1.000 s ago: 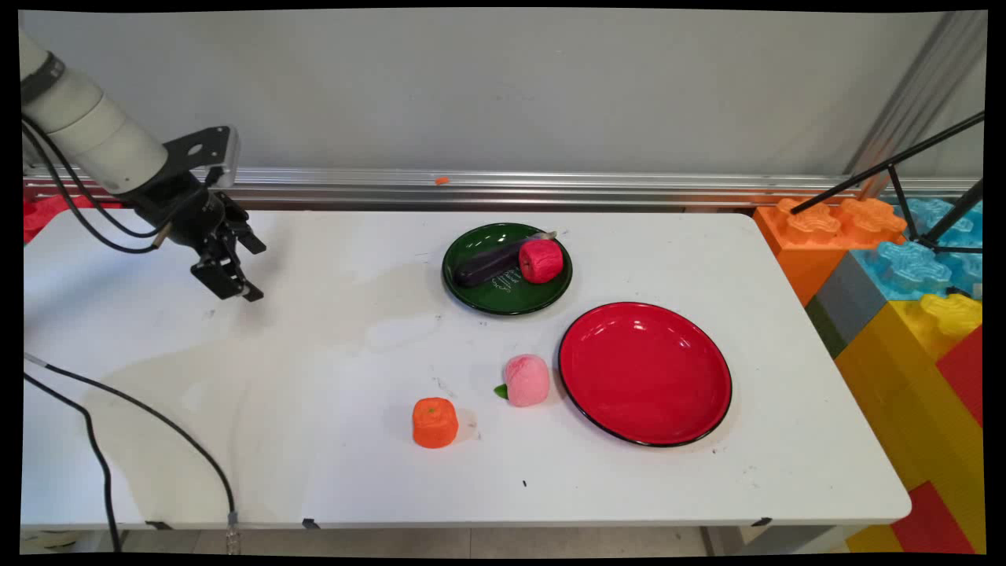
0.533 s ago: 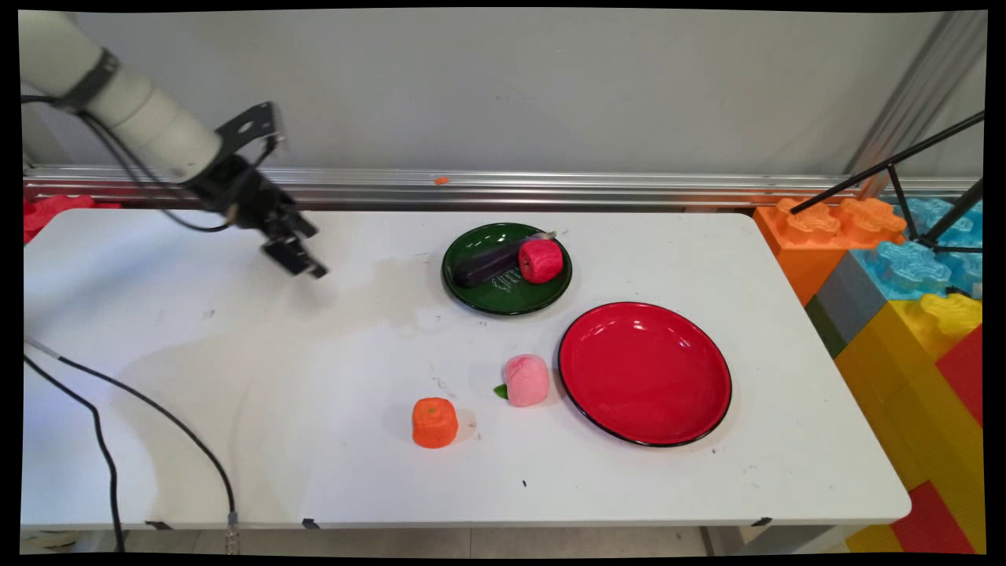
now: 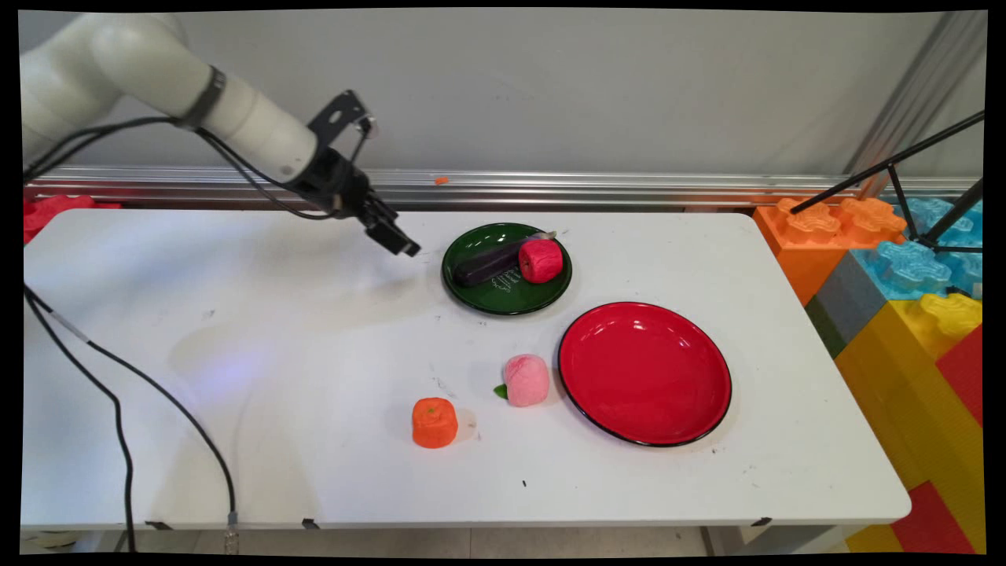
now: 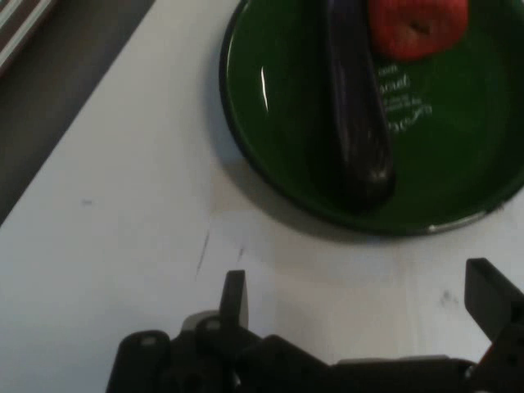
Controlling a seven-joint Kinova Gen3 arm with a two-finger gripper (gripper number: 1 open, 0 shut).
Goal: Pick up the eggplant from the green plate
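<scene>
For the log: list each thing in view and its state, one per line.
hand: open, empty, above the table beside the green plate
green plate: holds the eggplant and red apple
eggplant: lying on its side
red apple: touching the eggplant
red plate: empty
pink peach: on the table
orange fruit: upright on the table

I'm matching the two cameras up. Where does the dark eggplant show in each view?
Main view: the eggplant lies across the green plate, upper centre, right of the gripper.
Hand view: eggplant at top centre, running downward.
Shared landmark: the red apple touching it.
</scene>
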